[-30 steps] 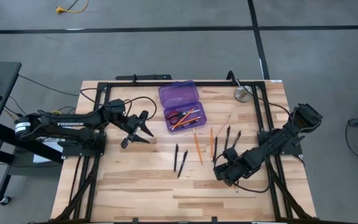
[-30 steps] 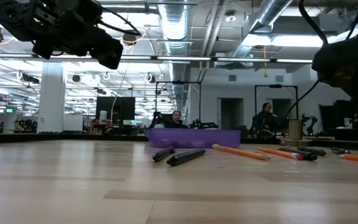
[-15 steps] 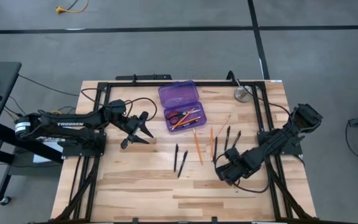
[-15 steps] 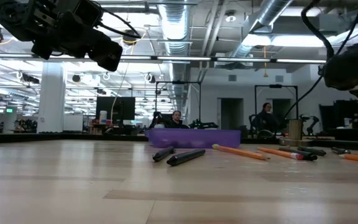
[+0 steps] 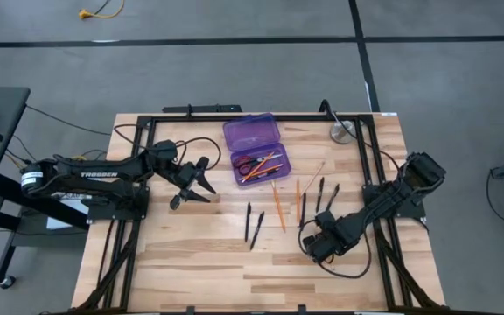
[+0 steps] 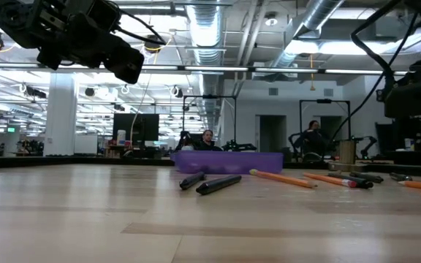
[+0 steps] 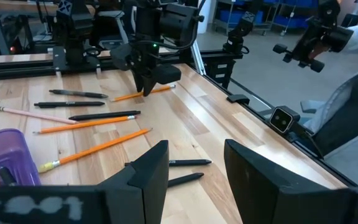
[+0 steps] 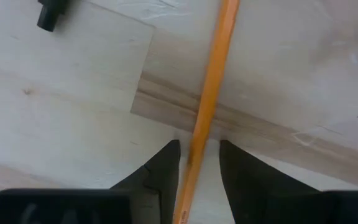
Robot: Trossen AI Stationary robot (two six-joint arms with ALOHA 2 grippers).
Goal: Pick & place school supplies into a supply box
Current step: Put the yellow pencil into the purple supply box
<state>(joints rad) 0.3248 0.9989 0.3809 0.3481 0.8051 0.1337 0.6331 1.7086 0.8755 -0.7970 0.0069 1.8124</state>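
Right pincer [image 8: 197, 163] straddles thin orange pencil [image 8: 211, 93], pale wood.

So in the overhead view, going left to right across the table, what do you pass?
Left gripper → purple box → right gripper → metal disc.

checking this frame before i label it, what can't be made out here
- Right gripper: the right wrist view shows its fingers either side of an orange pencil, but not whether they touch it; in the high view the arm hides the tips.
- Supply box contents: too small to count in the high view; the low view shows only its wall.
- Left gripper: open, nothing between its fingers.
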